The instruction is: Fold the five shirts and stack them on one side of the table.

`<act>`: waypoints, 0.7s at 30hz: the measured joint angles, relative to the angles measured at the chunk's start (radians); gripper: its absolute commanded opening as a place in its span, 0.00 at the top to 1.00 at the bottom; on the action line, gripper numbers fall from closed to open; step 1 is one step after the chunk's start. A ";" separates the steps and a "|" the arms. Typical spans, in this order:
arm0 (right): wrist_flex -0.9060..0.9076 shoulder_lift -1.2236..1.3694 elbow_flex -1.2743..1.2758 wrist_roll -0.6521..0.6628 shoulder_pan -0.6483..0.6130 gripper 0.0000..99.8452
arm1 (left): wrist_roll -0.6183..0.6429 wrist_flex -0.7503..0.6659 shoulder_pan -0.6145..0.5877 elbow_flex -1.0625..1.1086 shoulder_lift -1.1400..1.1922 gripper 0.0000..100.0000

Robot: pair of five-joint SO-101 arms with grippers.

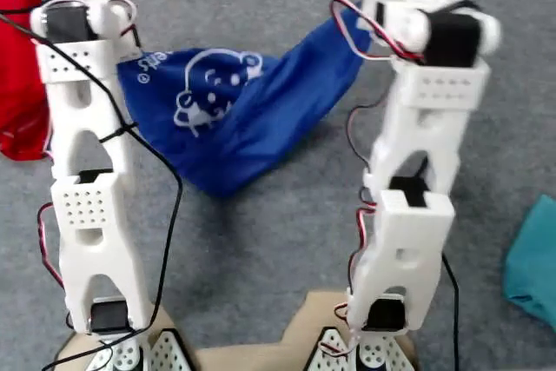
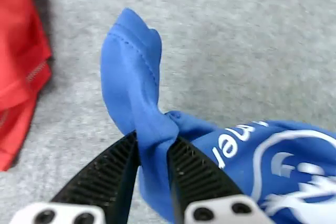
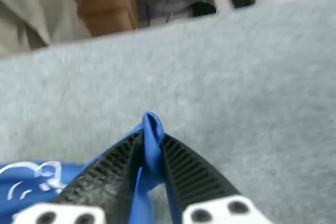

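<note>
Grey felt covers the table (image 1: pixel 261 241) from near to far. A big blue shirt (image 1: pixel 243 119) with a white picture on it is in the middle, toward the far side. It is strung between the two arms: both ends are held up and the middle sags low toward the felt. The white left arm (image 1: pixel 87 171) stands at the left and blocks the shirt's left end in the high view. The white right arm (image 1: pixel 417 180) stands at the right and blocks the shirt's right end.

A red shirt (image 1: pixel 17 84) lies at the far left edge, just beside the left arm. A teal shirt (image 1: pixel 532 267) lies at the near right edge, well apart from the blue one.

The left gripper (image 2: pixel 153 139) pinches a bunched corner of the blue shirt (image 2: pixel 131 77) tight between its black ribbed fingers, with the red shirt (image 2: pixel 21 77) close by. The right gripper (image 3: pixel 152 136) squeezes another fold of the blue shirt (image 3: pixel 152 124), which pokes up between its fingers.

A thin black wire (image 1: pixel 165 171) hangs across the shirt's near left part
</note>
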 measured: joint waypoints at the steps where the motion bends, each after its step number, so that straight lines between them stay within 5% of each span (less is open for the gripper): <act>1: 0.000 -0.021 0.000 0.000 0.012 0.99 | 0.000 0.000 -0.017 0.002 0.000 0.98; 9: 0.000 -0.143 0.255 0.115 0.094 1.00 | -0.058 0.002 -0.110 0.308 -0.025 0.98; 21: 0.000 -0.373 1.023 0.315 0.103 1.00 | -0.250 0.002 -0.060 0.898 -0.181 0.98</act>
